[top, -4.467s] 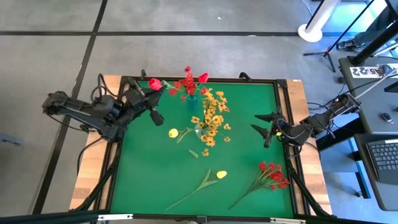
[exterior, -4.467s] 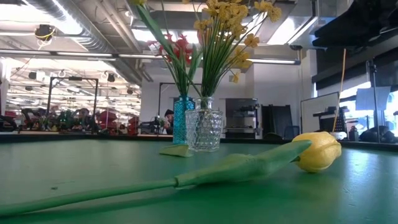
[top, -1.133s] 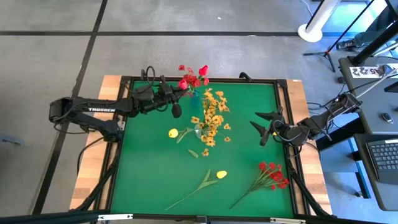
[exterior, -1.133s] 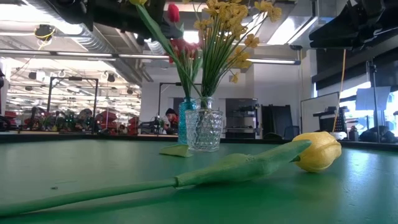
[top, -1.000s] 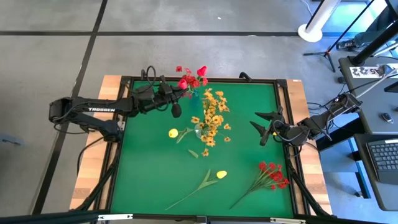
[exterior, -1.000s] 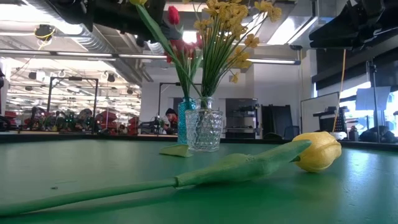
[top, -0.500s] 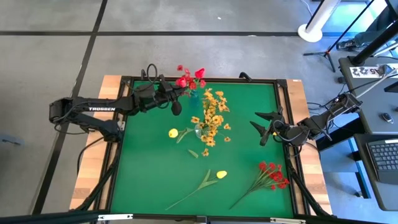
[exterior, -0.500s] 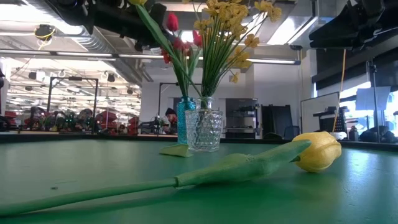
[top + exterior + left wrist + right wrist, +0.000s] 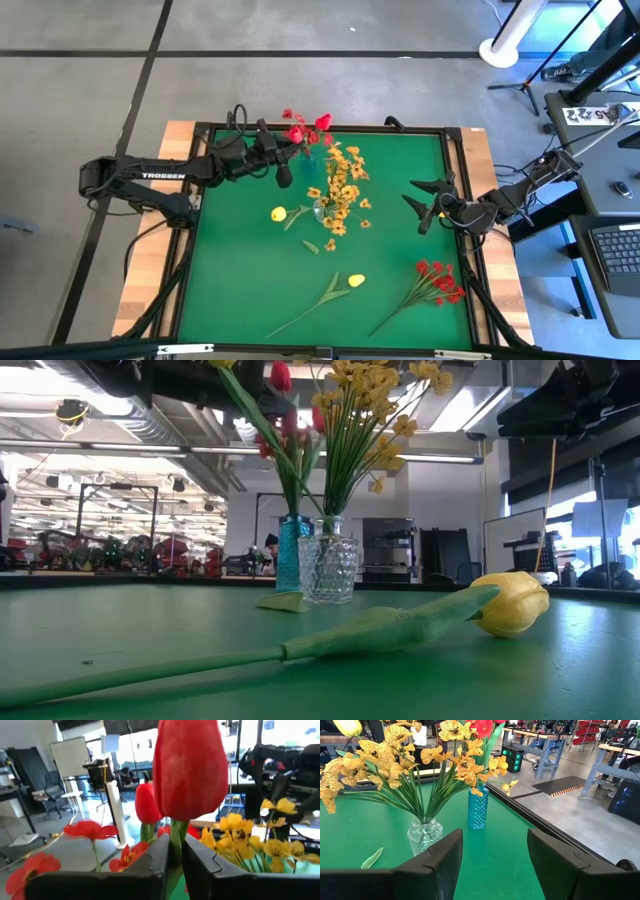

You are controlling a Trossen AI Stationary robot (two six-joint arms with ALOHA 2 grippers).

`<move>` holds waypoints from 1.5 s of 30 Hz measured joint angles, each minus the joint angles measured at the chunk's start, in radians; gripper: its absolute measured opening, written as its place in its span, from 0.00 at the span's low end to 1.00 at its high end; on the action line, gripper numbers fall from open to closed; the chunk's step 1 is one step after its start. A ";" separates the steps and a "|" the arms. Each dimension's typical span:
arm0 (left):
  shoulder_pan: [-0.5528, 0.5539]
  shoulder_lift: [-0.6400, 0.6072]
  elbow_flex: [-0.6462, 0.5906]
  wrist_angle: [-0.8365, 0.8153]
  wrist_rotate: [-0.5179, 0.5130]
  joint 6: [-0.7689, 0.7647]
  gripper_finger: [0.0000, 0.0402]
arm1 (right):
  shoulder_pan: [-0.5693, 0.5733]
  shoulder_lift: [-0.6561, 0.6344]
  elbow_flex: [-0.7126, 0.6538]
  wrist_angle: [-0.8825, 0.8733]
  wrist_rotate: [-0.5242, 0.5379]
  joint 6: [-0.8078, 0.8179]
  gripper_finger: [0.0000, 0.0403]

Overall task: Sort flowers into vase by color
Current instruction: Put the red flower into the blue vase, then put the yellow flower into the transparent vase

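The left claw point(image 9: 172, 857) pinches a red bud point(image 9: 189, 767) by its stem above the blue vase point(image 9: 477, 809). Beside that vase, on the desk point(image 9: 240, 270), lie one yellow bud and a red sprig point(image 9: 437, 282), unsorted. The right claw point(image 9: 428, 206) waits spread.

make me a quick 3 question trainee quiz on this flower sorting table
1. True or false: the left gripper has a red bud's stem between its fingers.
2. Which vase holds the yellow blooms? A blue vase B clear vase
3. Fill in: the right gripper waits near the table's right edge, ____.

Key: 1 true; 2 B; 3 open
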 joint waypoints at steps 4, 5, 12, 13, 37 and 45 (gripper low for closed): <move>-0.001 0.000 0.025 -0.075 -0.001 -0.011 0.16 | 0.000 0.000 0.000 0.000 0.000 0.000 0.55; -0.001 0.000 0.030 -0.089 -0.001 -0.013 0.17 | 0.000 0.000 0.000 0.000 -0.001 0.000 0.55; -0.001 0.000 0.040 -0.133 -0.010 0.001 0.30 | 0.000 0.000 0.000 0.000 -0.003 0.002 0.55; -0.001 0.000 0.040 -0.133 -0.011 0.001 0.32 | 0.000 0.000 0.000 0.000 -0.003 0.002 0.55; -0.067 -0.006 0.208 -0.282 -0.161 0.009 0.66 | 0.000 0.000 0.000 0.000 -0.019 0.004 0.55; -0.105 -0.006 0.266 -0.307 -0.227 0.056 0.66 | 0.000 0.000 0.000 0.000 -0.022 0.004 0.55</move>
